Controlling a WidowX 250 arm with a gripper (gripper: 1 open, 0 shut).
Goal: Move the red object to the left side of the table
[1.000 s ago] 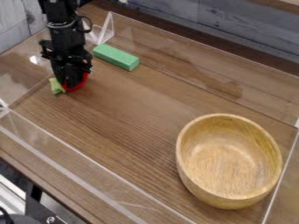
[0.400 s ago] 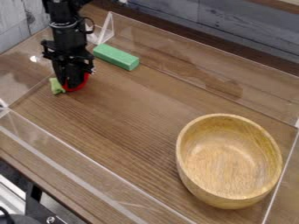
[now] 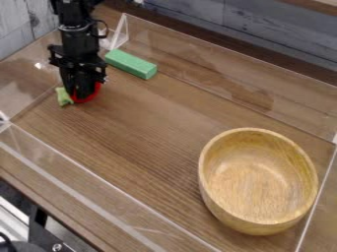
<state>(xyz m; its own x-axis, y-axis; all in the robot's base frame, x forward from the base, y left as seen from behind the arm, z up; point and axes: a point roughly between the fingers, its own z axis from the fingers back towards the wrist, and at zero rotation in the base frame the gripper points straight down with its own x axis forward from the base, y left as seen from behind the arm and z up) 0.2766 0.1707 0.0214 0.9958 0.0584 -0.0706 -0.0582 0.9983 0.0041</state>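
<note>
Across the brown wood-grain table (image 3: 145,148) with its low clear walls, nothing has shifted in the last second: the round wooden bowl (image 3: 258,179) sits at four o'clock, the flat green block (image 3: 130,64) at eleven. My black gripper (image 3: 82,87) stays clamped on the small red ball (image 3: 85,94) at ten o'clock, so I judge it not yet delivered. My fingers hide most of it; its green piece (image 3: 62,96) pokes out.

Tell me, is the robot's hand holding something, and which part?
Yes. The hand is shut on the red object, squeezing its round red part; the little green piece sticks out beside it.
</note>
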